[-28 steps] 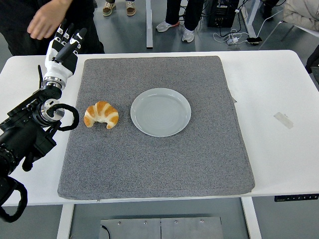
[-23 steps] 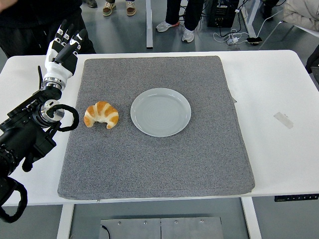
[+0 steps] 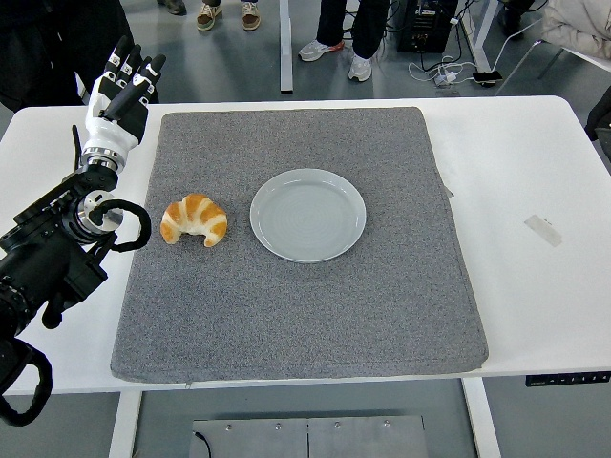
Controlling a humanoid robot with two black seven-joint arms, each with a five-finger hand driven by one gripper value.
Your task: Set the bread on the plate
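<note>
L hand (image 3: pixel 119 91): white w/ black fingers (image 3: pixel 128 65), extended and loosely spread, pointing toward far edge; holds nothing. Sits over far-left part of surface (image 3: pixel 535 153), just outside L edge of mat. Well apart from bread.

L arm (image 3: pixel 57 248): black, enters from L edge of view, runs up along L side of mat; black cable loop at wrist joint, close to bread's L side but not touching as far as can be seen.

Bread (image 3: pixel 194 219): croissant, golden-brown w/ pale bands, arched, ends pointing toward near edge. Lies on mat, L of centre, just beside plate on its L; narrow strip of mat between them. Not on plate.

Plate (image 3: pixel 307 215): round, pale grey-blue, approx. mat centre, slightly toward far side. Nothing on it.

Mat (image 3: pixel 315 315): grey, speckled, roughly square, covers most of middle of surface; near edge reaches surface's near edge.

Surface: white. Small pale strip of tape (image 3: pixel 542 230) on R side, well apart from mat.

Background, top of view: floor w/ shoes and legs of persons (image 3: pixel 334 38), cables, dark clothing at far L corner.
</note>
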